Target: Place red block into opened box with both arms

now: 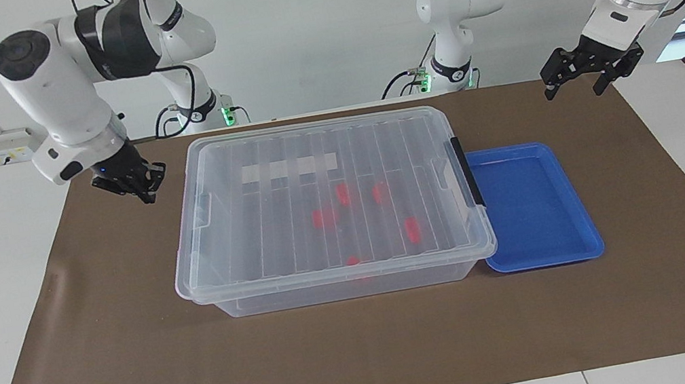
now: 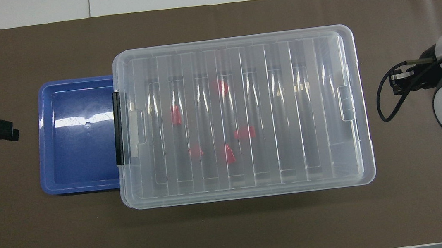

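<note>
The clear box [image 1: 282,160] stands mid-table with its ribbed lid [image 2: 279,50] lying flat on it. A black latch bar [image 1: 467,172] sits on the end toward the left arm. Through the lid I see several red blocks [image 1: 324,217] on the box floor, among them a red block [image 2: 245,132] near the middle. My right gripper [image 1: 135,183] hangs in the air just off the box's end toward the right arm, touching nothing; it also shows as the right gripper [image 2: 397,83] in the overhead view. My left gripper [image 1: 572,91] waits open over the mat, off the blue tray's end.
A shallow blue tray [image 1: 533,203] lies against the box's latch end, bare inside. A brown mat [image 1: 368,353] covers the table. Two slimmer white arms [image 1: 457,2] with green-lit bases stand at the robots' edge.
</note>
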Controlling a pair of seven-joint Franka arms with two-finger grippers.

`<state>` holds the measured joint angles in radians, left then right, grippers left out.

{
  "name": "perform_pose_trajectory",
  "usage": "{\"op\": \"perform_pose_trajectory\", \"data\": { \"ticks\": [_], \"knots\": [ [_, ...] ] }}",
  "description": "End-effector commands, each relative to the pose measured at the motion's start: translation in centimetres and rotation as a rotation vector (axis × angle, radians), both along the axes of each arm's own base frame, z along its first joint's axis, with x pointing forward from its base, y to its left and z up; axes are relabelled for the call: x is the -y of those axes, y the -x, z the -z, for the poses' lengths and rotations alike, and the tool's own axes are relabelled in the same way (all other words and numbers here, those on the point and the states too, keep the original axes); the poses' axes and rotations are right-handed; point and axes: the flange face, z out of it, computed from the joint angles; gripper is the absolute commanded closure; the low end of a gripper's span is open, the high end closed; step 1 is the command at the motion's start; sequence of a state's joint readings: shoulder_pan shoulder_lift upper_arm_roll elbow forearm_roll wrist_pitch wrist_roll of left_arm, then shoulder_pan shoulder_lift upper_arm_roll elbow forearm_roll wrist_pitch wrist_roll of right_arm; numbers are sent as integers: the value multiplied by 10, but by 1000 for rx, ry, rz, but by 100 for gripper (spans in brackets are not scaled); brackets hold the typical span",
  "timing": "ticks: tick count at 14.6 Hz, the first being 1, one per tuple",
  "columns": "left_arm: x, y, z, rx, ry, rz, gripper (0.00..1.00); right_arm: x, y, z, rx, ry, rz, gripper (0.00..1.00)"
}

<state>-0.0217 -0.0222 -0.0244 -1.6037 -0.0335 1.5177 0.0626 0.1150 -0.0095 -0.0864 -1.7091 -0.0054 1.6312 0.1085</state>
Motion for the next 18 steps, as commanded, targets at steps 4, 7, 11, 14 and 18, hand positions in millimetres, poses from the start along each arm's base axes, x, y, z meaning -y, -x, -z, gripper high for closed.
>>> {"op": "perform_pose_trajectory", "data": {
  "ticks": [4,7,11,14,18],
  "knots": [
    [3,6,-2,9,6,-31,0,5,10,-44,-19,-13,-9,81],
    [1,6,-2,7,5,-40,0,5,10,-44,-18,-15,-7,0],
    [1,6,-2,7,5,-40,0,11,9,-46,-13,-28,10,0],
    [1,6,-2,8,6,-40,0,13,8,-47,-6,-26,16,0],
    [1,6,-2,7,5,-40,0,30,7,-45,-7,-14,39,0]
  ]
}}
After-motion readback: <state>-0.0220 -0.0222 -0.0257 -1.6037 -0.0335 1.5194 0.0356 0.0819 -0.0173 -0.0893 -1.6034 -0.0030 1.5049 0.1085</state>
